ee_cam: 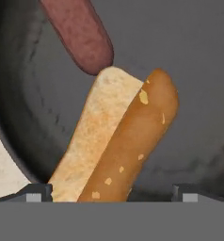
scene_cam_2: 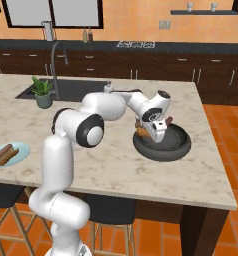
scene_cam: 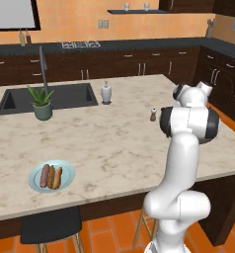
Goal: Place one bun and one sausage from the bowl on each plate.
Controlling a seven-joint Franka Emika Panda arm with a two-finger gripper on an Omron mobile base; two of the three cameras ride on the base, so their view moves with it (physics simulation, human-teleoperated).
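Note:
The dark bowl (scene_cam_2: pixel 163 151) sits on the island counter's right part. My gripper (scene_cam_2: pixel 150 134) reaches down into it, jaws wide open. In the hand view the gripper (ee_cam: pixel 114 194) straddles the near end of a golden-brown bun (ee_cam: pixel 118 141), one fingertip (ee_cam: pixel 36 192) on each side and neither touching it. A reddish-brown sausage (ee_cam: pixel 78 33) lies just beyond the bun's far end on the bowl floor (ee_cam: pixel 189 70). Far to the left, the pale blue plate (scene_cam: pixel 66 168) near the counter's front edge carries a sausage (scene_cam: pixel 44 175) and a bun (scene_cam: pixel 56 178) side by side.
A sink (scene_cam: pixel 50 96) with a tall faucet is set into the island's far left, with a potted plant (scene_cam: pixel 41 104) and a soap dispenser (scene_cam: pixel 105 92) beside it. A small shaker (scene_cam: pixel 152 115) stands near the bowl. Stools (scene_cam: pixel 50 225) stand under the front edge.

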